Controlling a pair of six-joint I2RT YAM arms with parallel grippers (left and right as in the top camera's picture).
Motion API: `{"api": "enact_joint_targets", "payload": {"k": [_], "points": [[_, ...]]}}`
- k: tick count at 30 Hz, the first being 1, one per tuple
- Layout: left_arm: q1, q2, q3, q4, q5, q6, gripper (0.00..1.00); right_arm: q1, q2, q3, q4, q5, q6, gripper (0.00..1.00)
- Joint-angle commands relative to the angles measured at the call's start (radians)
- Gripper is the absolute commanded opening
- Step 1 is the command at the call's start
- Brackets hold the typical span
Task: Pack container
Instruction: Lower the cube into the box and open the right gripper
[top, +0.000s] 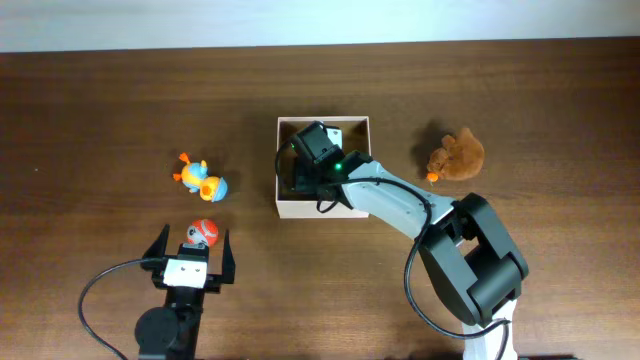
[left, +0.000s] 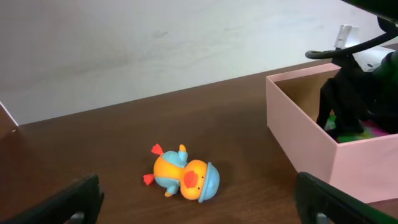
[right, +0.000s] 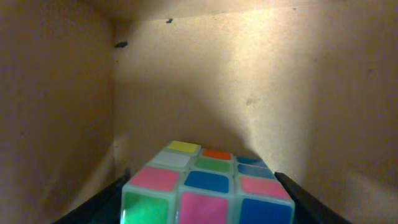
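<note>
1. The right arm reaches over the near wall of the container and covers most of its opening; only parts along the walls show bare.
2. Inside, a puzzle cube sits between the fingers of the right gripper. Bare floor runs beyond it to the back wall.
3. A red-and-white ball lies below the wide-spread fingers of the left gripper, not blocking the way straight ahead.
4. A duck toy lies left of the container, with bare table between them.
5. A brown plush sits to the container's right, with a clear lane between them.
</note>
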Motion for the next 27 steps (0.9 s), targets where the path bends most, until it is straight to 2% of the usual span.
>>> {"api": "enact_joint_targets", "payload": {"k": [1, 20, 25, 27], "points": [[0.004, -0.009, -0.005, -0.002, 0.007, 0.013, 0.99, -0.027, 0.01, 0.017, 0.003, -0.002, 0.002, 0.61], [0.004, -0.009, -0.005, -0.002, 0.007, 0.013, 0.99, -0.145, 0.01, 0.018, 0.028, 0.002, -0.11, 0.63], [0.004, -0.009, -0.005, -0.002, 0.007, 0.013, 0.99, -0.143, 0.01, 0.019, 0.033, -0.011, -0.145, 0.76], [0.004, -0.009, -0.005, -0.002, 0.007, 0.013, 0.99, -0.143, 0.01, 0.027, 0.026, -0.017, -0.164, 0.78]]}}
